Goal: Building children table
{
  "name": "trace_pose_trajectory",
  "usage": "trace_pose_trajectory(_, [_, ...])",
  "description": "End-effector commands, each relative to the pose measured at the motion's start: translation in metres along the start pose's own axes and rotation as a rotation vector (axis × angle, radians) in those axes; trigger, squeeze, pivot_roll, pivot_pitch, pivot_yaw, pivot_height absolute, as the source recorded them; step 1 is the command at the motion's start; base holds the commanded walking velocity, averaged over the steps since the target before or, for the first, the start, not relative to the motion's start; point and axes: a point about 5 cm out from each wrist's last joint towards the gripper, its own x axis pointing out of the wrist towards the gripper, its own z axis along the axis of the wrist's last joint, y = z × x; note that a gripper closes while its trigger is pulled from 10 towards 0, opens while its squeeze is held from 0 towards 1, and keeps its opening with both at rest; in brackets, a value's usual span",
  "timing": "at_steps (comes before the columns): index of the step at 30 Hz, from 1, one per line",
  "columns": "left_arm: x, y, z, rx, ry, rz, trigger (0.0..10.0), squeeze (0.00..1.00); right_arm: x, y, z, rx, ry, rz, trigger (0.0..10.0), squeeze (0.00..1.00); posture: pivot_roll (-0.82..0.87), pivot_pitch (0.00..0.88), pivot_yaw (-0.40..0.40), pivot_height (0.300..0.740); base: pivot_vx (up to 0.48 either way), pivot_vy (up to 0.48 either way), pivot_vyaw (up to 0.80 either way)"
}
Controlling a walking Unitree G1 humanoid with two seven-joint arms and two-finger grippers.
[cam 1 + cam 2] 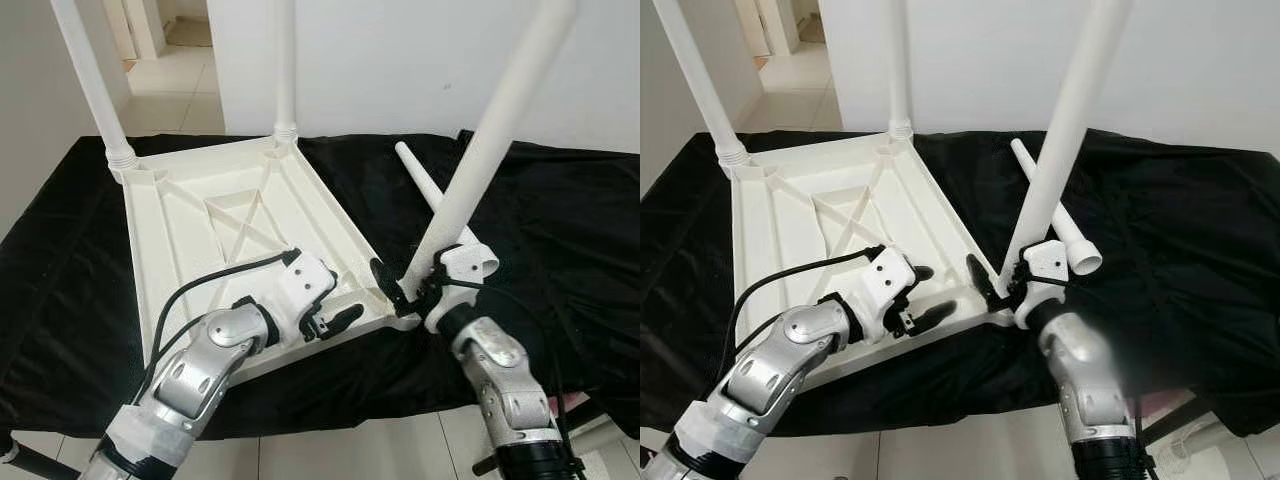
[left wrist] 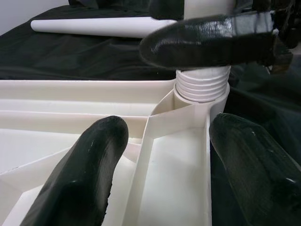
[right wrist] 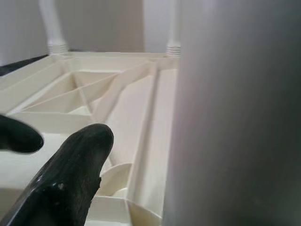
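A white plastic table top [image 1: 190, 240] lies upside down on a black cloth. Two white legs stand upright in its far corners, the far left leg [image 1: 95, 85] and the far right leg [image 1: 285, 70]. My right gripper [image 1: 405, 288] is open around a third leg [image 1: 490, 140] near its base. That leg leans to the right, and its threaded end [image 2: 202, 87] sits in the near right corner socket with threads showing. My left gripper [image 1: 932, 294] is open over the table top's near edge, just left of that corner. A fourth leg [image 1: 425, 185] lies loose on the cloth.
The black cloth [image 1: 560, 230] covers a table whose front edge runs below my arms, with tiled floor beneath. A white wall stands behind. An open doorway [image 1: 170, 50] is at the far left.
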Motion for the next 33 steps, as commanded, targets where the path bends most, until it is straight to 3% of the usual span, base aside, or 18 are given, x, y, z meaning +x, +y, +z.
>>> trace_pose_trajectory(1, [0.0,0.002,0.001,0.027,0.001,-0.016,10.0,0.0,0.0,-0.006,-0.001,-0.033,0.006,0.034,10.0,0.0,-0.03,0.0,-0.017,0.74,0.0,0.0,0.0])
trace_pose_trajectory(5, [0.002,0.002,0.003,0.031,-0.004,-0.015,10.0,0.0,0.002,-0.016,-0.004,-0.065,0.036,0.079,10.0,0.0,-0.02,0.0,-0.01,0.74,0.0,0.0,0.0])
trace_pose_trajectory(6, [0.002,0.003,0.003,0.032,-0.005,-0.016,10.0,0.0,0.004,-0.019,-0.005,-0.075,0.05,0.096,8.0,0.0,-0.02,0.0,-0.008,0.74,0.0,0.0,0.0])
trace_pose_trajectory(8, [0.002,0.003,0.004,0.035,-0.004,-0.017,10.0,0.0,0.005,-0.022,-0.006,-0.082,0.059,0.108,8.0,0.0,-0.02,0.0,-0.005,0.74,0.0,0.0,0.0])
trace_pose_trajectory(9, [0.002,0.003,0.004,0.039,-0.005,-0.019,10.0,0.0,0.006,-0.024,-0.007,-0.094,0.07,0.117,4.2,0.0,-0.02,0.0,-0.005,0.74,0.0,0.0,0.0])
trace_pose_trajectory(10, [0.002,0.003,0.004,0.039,-0.005,-0.019,10.0,0.0,0.006,-0.024,-0.007,-0.094,0.07,0.117,4.2,0.0,-0.02,0.0,-0.005,0.74,0.0,0.0,0.0])
trace_pose_trajectory(11, [0.003,0.003,0.005,0.046,-0.006,-0.02,10.0,0.0,0.007,-0.027,-0.008,-0.099,0.073,0.127,1.5,0.0,-0.02,0.0,-0.005,0.74,0.0,0.0,0.0])
trace_pose_trajectory(12, [0.003,0.004,0.006,0.047,-0.007,-0.019,10.0,0.0,0.008,-0.028,-0.009,-0.099,0.078,0.134,0.0,0.0,-0.02,0.0,-0.008,0.74,0.0,0.0,0.0])
trace_pose_trajectory(23, [0.005,0.004,0.006,0.046,-0.011,-0.016,10.0,0.0,0.008,-0.032,-0.015,-0.086,0.087,0.156,0.0,0.0,-0.02,0.0,-0.01,0.74,0.0,0.0,0.0])
trace_pose_trajectory(25, [0.005,0.005,0.006,0.047,-0.012,-0.016,10.0,0.0,0.009,-0.033,-0.016,-0.089,0.086,0.138,0.5,0.0,-0.02,0.0,-0.01,0.74,0.0,0.0,0.0])
trace_pose_trajectory(26, [0.005,0.005,0.006,0.047,-0.013,-0.016,10.0,0.0,0.009,-0.033,-0.016,-0.086,0.082,0.12,4.7,0.0,-0.02,0.0,-0.01,0.74,0.0,0.0,0.0])
trace_pose_trajectory(27, [0.005,0.005,0.006,0.047,-0.013,-0.016,10.0,0.0,0.009,-0.033,-0.016,-0.086,0.082,0.12,4.7,0.0,-0.02,0.0,-0.01,0.74,0.0,0.0,0.0])
trace_pose_trajectory(28, [0.005,0.005,0.006,0.047,-0.014,-0.015,10.0,0.0,0.011,-0.032,-0.016,-0.077,0.077,0.102,10.0,0.0,-0.03,0.0,-0.011,0.74,0.0,0.0,0.0])
trace_pose_trajectory(33, [0.005,0.002,0.004,0.042,-0.012,-0.019,10.0,0.0,0.014,-0.032,-0.021,-0.072,0.093,-0.056,10.0,0.0,-0.03,0.0,-0.013,0.74,0.0,0.0,0.0])
